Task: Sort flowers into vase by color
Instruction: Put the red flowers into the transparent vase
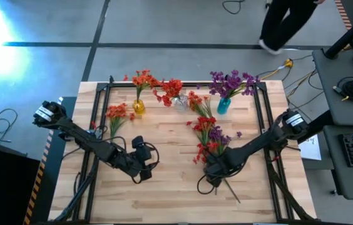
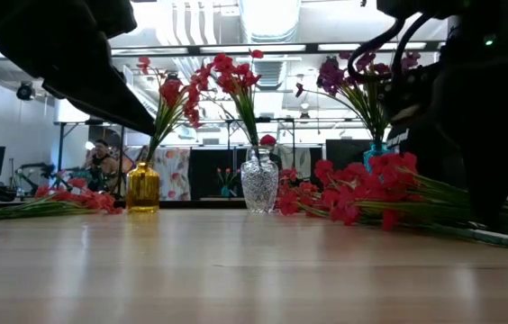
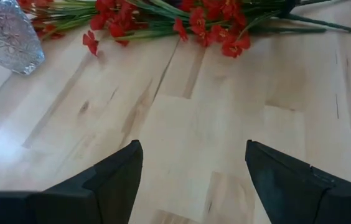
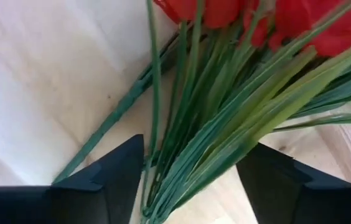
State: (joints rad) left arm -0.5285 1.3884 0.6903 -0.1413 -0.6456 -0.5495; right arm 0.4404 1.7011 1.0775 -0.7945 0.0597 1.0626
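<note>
- Right gripper [image 4: 191, 180], jaws apart, straddles the stems of the flowers [image 1: 209, 134] lying right of the table's [image 1: 164, 187] centre.
- Left gripper [image 3: 194, 180] hangs released over bare wood.

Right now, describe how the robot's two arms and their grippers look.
Both arms are dark, nearly black, built of slim jointed links with black cables looping beside the wrists. Each has a pale grey-white block with dark markings near its outer joint. The left gripper and the right gripper each end in two flat, matte black fingers, wedge-shaped with squared edges.
</note>
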